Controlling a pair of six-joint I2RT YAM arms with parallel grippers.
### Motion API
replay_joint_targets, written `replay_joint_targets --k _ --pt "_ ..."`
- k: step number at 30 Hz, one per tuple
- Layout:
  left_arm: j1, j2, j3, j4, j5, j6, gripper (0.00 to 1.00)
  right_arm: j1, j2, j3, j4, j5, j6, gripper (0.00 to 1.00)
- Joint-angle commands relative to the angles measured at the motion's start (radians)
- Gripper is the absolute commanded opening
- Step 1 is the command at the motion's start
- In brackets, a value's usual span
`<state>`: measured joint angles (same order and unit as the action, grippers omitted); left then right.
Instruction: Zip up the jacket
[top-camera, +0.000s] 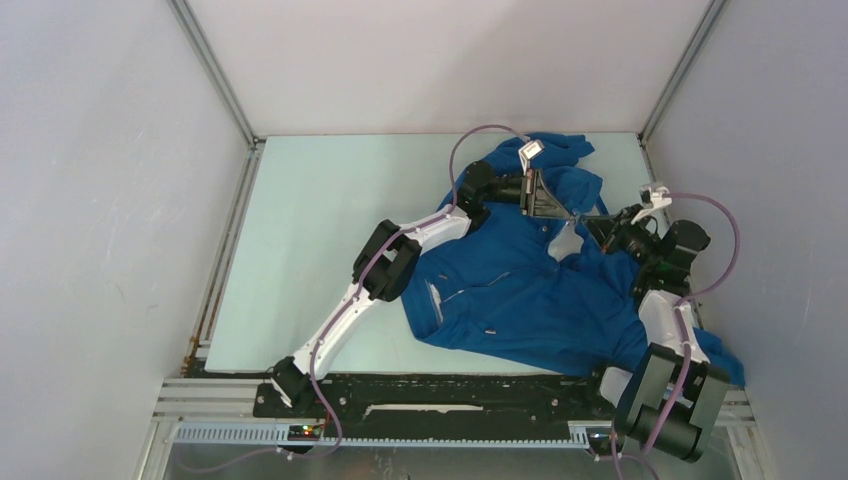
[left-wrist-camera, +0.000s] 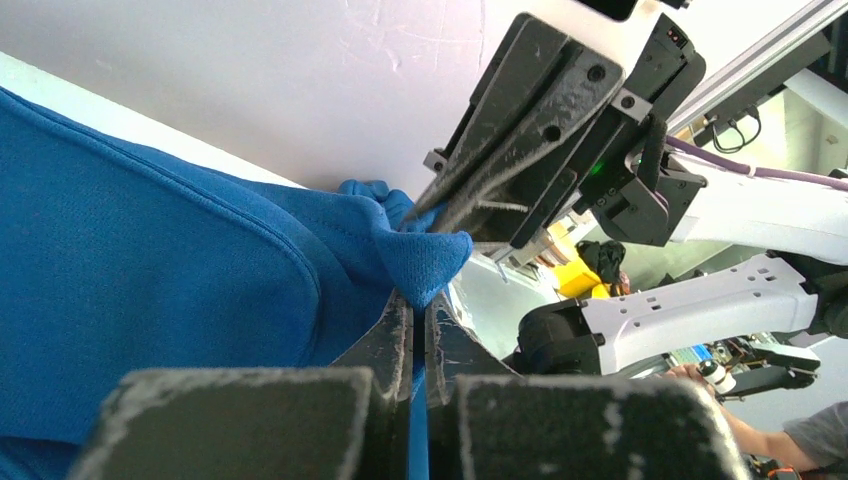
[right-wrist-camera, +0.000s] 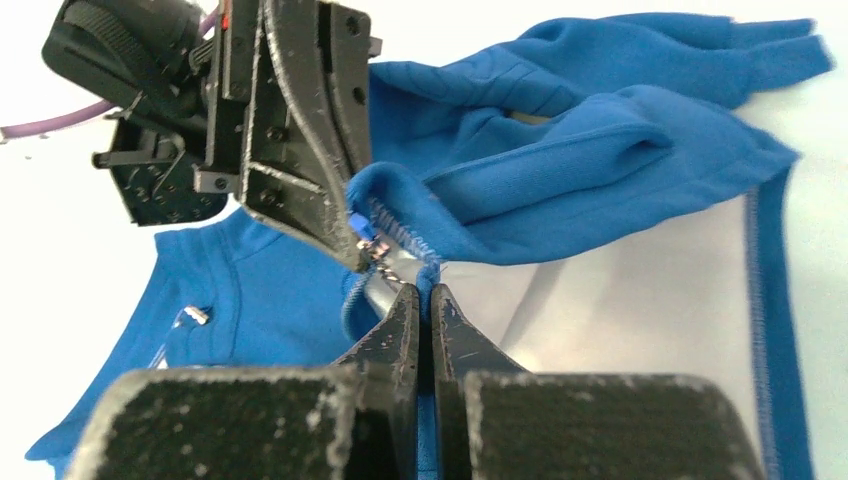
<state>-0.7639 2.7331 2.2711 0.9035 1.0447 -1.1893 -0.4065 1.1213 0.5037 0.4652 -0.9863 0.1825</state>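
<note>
Jacket (top-camera: 520, 300) lies crumpled on the right half of the table (top-camera: 320, 250), with one blue part draped over the near edge by my right arm's base. My left arm reaches diagonally across the cloth toward the far right. My left gripper (top-camera: 572, 213) sits over the jacket's upper part; in its wrist view its fingers (left-wrist-camera: 395, 330) are pressed together with a strip of blue fabric between them. Just beside it, tip to tip, is my right gripper (top-camera: 590, 222). In its wrist view, its fingers (right-wrist-camera: 400, 320) are likewise pressed together on a blue edge, next to the zipper teeth (right-wrist-camera: 395, 225) and the pale lining (right-wrist-camera: 640, 290). Both grippers meet at that same folded edge.
</note>
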Motion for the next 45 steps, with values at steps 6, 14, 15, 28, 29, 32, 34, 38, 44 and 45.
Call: replay_joint_targets --k 6,14,15,28,29,32,34,38,44,45 --pt "-0.011 -0.032 0.045 0.08 0.05 -0.042 0.0 0.004 0.004 0.009 0.087 0.033 -0.008 0.0" --pt "-0.012 -0.032 0.047 0.085 0.054 -0.045 0.0 0.051 0.042 -0.002 0.146 -0.023 -0.008 0.0" --pt "-0.012 -0.033 0.048 0.084 0.055 -0.046 0.0 0.053 0.044 -0.003 0.16 -0.037 0.001 0.0" --pt "-0.006 -0.04 0.05 0.062 0.117 -0.05 0.0 0.071 0.005 -0.048 0.193 -0.113 0.044 0.0" --pt "-0.004 -0.041 0.048 0.062 0.133 -0.053 0.0 0.076 0.008 -0.048 0.201 -0.122 0.048 0.0" --pt "-0.002 -0.05 0.032 0.078 0.173 -0.069 0.0 0.086 0.021 -0.048 0.219 -0.13 0.051 0.0" --pt "-0.003 -0.051 0.03 0.069 0.186 -0.068 0.0 0.086 0.044 -0.048 0.261 -0.145 0.074 0.0" --pt "0.01 -0.054 0.007 0.171 0.196 -0.147 0.0 0.086 0.069 -0.048 0.318 -0.174 0.127 0.0" --pt "0.021 -0.049 -0.006 0.268 0.216 -0.236 0.0 0.086 0.075 -0.03 0.257 -0.185 0.08 0.0" --pt "0.023 -0.051 -0.013 0.29 0.216 -0.253 0.0 0.083 0.074 -0.029 0.254 -0.186 0.079 0.0"
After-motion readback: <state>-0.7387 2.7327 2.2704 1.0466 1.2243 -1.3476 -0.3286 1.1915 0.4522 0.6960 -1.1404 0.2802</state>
